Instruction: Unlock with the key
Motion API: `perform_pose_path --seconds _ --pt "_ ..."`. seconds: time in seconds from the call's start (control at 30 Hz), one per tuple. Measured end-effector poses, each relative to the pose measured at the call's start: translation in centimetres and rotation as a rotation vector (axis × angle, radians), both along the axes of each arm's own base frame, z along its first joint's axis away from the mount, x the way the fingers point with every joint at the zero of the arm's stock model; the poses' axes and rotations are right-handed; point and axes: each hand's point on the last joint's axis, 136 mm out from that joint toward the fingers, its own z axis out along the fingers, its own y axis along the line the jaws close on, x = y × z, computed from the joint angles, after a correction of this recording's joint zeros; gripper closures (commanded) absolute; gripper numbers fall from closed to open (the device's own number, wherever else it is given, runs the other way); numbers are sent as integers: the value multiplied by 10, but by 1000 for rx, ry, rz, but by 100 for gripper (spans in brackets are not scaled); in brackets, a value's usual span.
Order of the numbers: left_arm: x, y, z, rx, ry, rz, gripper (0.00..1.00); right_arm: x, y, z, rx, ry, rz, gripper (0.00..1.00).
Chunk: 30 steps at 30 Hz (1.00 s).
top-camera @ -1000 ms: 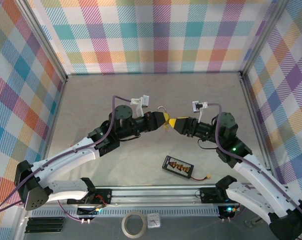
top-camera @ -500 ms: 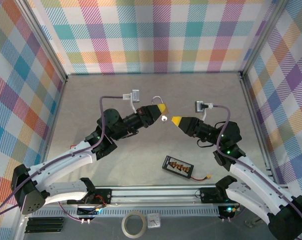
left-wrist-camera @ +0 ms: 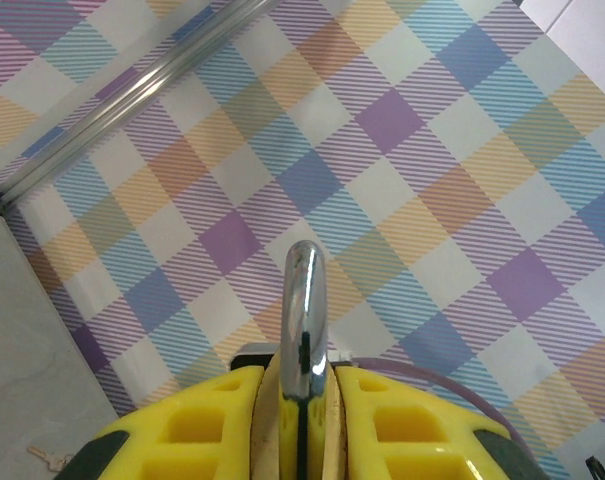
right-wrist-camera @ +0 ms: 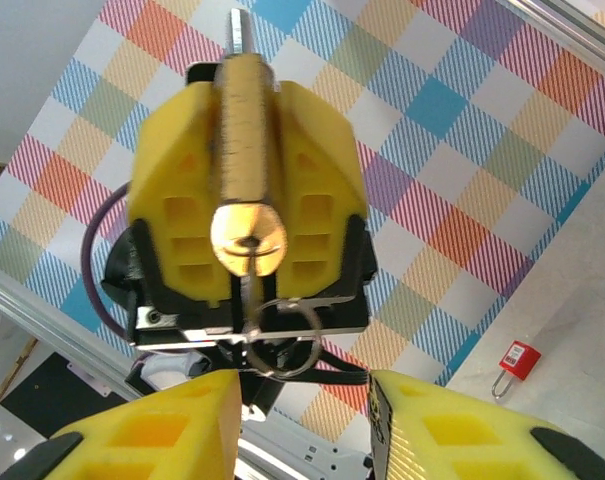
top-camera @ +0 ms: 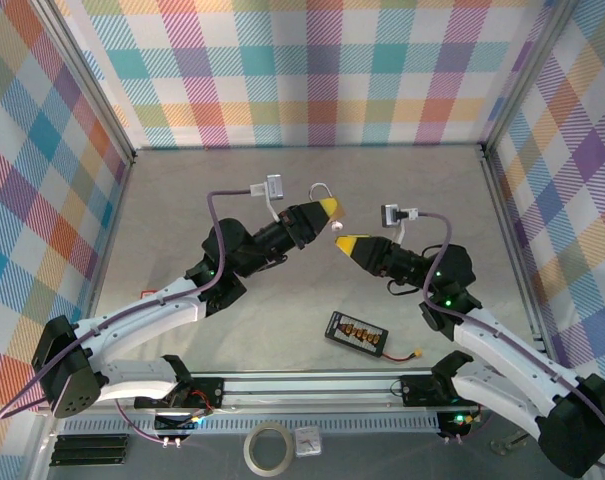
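Observation:
A brass padlock [right-wrist-camera: 244,150] with a steel shackle [left-wrist-camera: 305,310] is clamped between the yellow fingers of my left gripper [top-camera: 327,208], which is shut on its body and holds it in the air over mid-table. The key [right-wrist-camera: 246,275] sticks out of the keyhole on the lock's underside, with its ring [right-wrist-camera: 282,335] hanging from it. My right gripper [right-wrist-camera: 307,385] sits just below the ring, open, with nothing between its fingers [right-wrist-camera: 182,425]. In the top view the right gripper [top-camera: 344,243] points at the lock from the lower right, a small gap away.
A black board with yellow connectors [top-camera: 357,333] and its cable lie on the table near the front rail. A small red padlock [right-wrist-camera: 517,360] lies on the table. A tape roll [top-camera: 267,448] sits beyond the rail. Plaid walls enclose three sides.
A second ago both grippers met at the lock. The left arm then lifted the padlock up and back; the right gripper rose slightly beneath it, and its jaws narrowed.

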Motion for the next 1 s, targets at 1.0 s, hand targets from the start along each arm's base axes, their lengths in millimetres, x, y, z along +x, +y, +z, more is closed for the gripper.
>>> perform_pose_path --seconds 1.0 --pt "1 0 -5 7 0 22 100 5 1 19 27 -60 -21 89"
